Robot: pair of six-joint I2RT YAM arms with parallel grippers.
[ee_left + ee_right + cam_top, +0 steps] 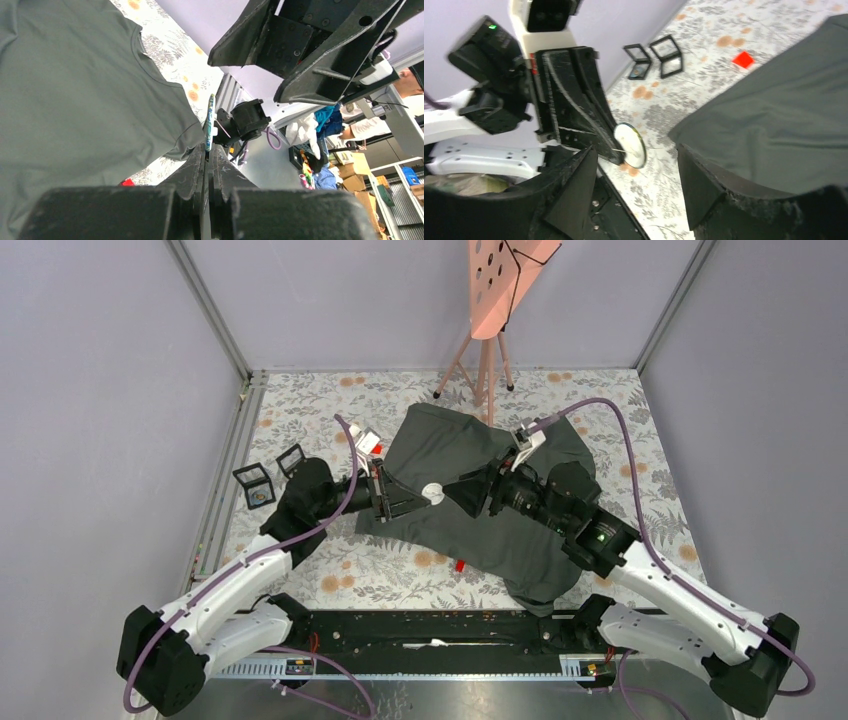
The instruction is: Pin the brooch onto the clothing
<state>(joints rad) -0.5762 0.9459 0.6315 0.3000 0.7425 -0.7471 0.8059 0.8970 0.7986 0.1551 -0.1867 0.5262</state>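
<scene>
Grey soft tee (455,440) is lying across floral table (320,410), reaching near edge; limp, prob bunching, so pinch a flat chest fold. L gripper (425,498) is clamping small stiff brooch (433,493) edgewise; R gripper (452,490) is gaping, empty, facing it.

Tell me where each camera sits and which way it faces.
Top external: fixed above and behind, looking down at the table; left arm and right arm show whole, left hand and right hand tip to tip over the T-shirt.
Left wrist: on the left arm, looking along its shut fingers at the brooch, seen edge-on; the right hand looms above.
Right wrist: on the right arm, looking between its spread fingers at the left hand gripping the brooch.
Shared: both wrist views show the brooch.
</scene>
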